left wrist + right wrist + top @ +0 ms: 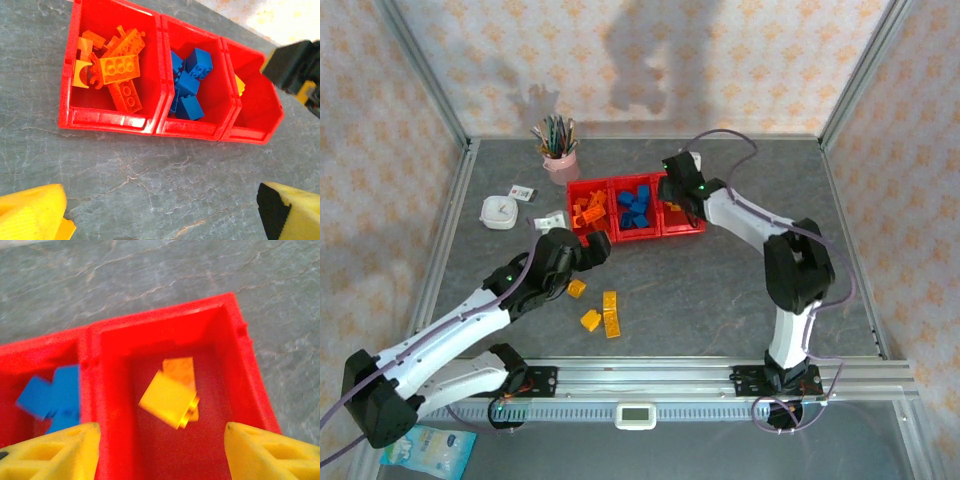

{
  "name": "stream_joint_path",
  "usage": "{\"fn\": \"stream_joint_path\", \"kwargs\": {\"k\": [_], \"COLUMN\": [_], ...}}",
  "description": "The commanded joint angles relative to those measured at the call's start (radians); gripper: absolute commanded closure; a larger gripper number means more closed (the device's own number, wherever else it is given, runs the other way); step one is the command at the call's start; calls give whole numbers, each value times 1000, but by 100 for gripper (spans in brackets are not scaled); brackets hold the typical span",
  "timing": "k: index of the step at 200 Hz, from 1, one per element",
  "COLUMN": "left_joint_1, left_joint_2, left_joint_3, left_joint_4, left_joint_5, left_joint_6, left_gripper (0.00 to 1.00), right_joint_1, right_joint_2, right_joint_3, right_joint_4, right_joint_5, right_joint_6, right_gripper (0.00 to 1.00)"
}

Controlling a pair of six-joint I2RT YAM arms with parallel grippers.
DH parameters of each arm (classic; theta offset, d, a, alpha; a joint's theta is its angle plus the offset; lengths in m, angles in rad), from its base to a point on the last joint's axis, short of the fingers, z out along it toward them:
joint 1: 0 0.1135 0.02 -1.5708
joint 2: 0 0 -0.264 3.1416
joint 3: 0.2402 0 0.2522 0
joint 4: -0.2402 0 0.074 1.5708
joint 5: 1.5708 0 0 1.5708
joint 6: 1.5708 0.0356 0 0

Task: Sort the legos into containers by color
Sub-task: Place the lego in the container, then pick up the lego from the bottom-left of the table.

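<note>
Right gripper (pixel 160 440) hung open and empty over the end bin (pixel 240 340), a yellow brick (pixel 170 400) inside; left gripper (pixel 162 210), wide open and empty, looked due to fetch table bricks (pixel 605 312).

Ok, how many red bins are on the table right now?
3, joined in one row: the left bin holds orange bricks, the middle bin blue bricks, the right bin yellow bricks. None looks hidden.

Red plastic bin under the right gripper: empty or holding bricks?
Holding bricks: yellow plastic bricks sit inside the red plastic bin, between its walls.
</note>
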Motion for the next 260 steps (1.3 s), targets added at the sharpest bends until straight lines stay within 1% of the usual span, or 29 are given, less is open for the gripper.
{"fn": "stream_joint_path", "kwargs": {"k": [1,27,51,75,86,114,148,181,216,260], "left_joint_1": [14,15,17,17,17,17,17,17,17,17], "left_joint_2": [-69,-150,-232,-299,-322,-379,-411,-433,-434,-430], "left_joint_3": [-9,-17,-28,-34,-33,-39,-41,-44,-41,-48], "left_joint_4": [-79,-175,-251,-316,-346,-394,-442,-454,-461,-447], "left_joint_5": [-60,-96,-124,-141,-150,-166,-187,-200,-210,-205], "left_joint_6": [-13,-50,-86,-118,-135,-167,-201,-208,-207,-206], "left_gripper": [1,1,1,1,1,1,1,1,1,1], "right_joint_1": [88,206,314,409,447,515,560,571,587,591], "right_joint_2": [-117,-181,-189,-141,-104,2,125,235,307,367], "right_joint_3": [-72,-154,-195,-196,-184,-122,-24,64,120,160], "right_joint_4": [21,54,82,107,113,121,111,82,53,31], "right_joint_5": [-27,-70,-105,-151,-150,-156,-168,-178,-166,-178], "right_joint_6": [-16,-32,-50,-59,-64,-81,-98,-109,-133,-150], "right_gripper": [33,29,26,24,23,21,19,19,21,30]}}
